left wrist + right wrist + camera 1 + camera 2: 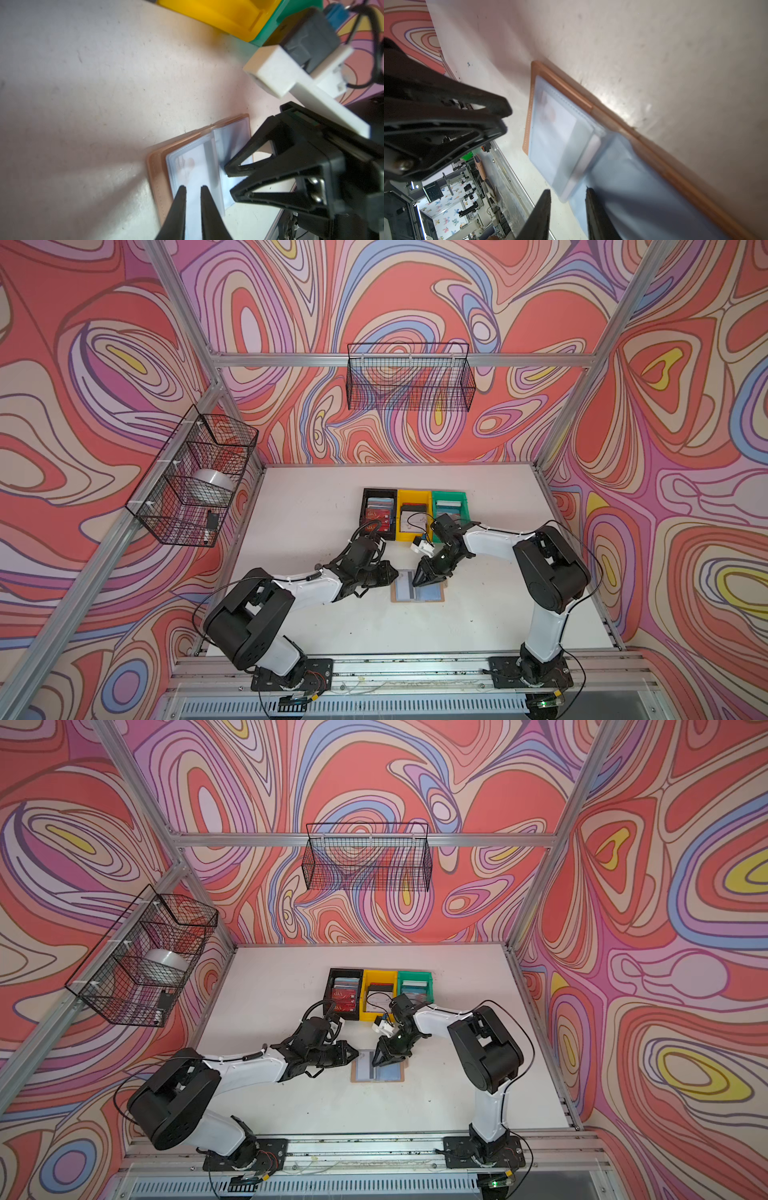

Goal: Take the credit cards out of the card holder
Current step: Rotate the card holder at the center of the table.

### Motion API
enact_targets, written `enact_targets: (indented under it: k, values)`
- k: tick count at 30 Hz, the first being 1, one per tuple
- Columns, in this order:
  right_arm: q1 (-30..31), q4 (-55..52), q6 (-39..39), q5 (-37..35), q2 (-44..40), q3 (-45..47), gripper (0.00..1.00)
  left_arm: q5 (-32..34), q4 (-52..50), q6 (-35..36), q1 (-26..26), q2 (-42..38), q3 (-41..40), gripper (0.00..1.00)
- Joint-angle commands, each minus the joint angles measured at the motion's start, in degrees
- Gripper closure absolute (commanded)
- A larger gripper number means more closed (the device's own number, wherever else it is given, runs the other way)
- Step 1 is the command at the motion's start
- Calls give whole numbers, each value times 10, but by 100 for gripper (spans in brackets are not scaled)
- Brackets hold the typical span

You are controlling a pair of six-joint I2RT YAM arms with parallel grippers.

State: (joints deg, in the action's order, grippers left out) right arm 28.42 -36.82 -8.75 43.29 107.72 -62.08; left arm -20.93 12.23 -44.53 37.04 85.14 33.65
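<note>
**Open card holder with both grippers over it.** The tan card holder (417, 594) (377, 1073) lies open and flat on the white worktop (311, 614). You can see it in both top views, with its clear bluish sleeve pages facing up.

- **Card still in the holder:** The wrist views show a white credit card (560, 118) (187, 166) with a blurred reddish mark. It is still inside a sleeve on the half of the card holder nearer the left arm.
- **Raised page:** At the card holder's fold, one sleeve page (583, 153) stands partly raised.
- **Left gripper:** The left gripper (193, 191) (395, 572) reaches in over the card-bearing half of the card holder. Its jaws are narrow, with a slim gap through which the sleeve shows, and nothing is visibly clamped.
- **Right gripper:** The right gripper (568, 192) (416, 581) points down at the fold of the card holder. Its jaws are parted somewhat wider, and a corner of the raised page lies between them.
- **Contact:** You cannot tell whether the tips of either gripper touch the plastic.
- **Bins:** Beyond the card holder's far edge, three bins stand side by side and touching: a black bin (366, 506), a yellow bin (402, 499) and a green bin (463, 510). Red cards (378, 516) lie in the black bin, well apart from the card holder.
</note>
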Motion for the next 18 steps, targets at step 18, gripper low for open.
enact_targets:
  k: [18]
  values:
    - [-16, -1, -8, -7, 37, 12, 78, 1, 0, -9, -3, 51, 8, 83]
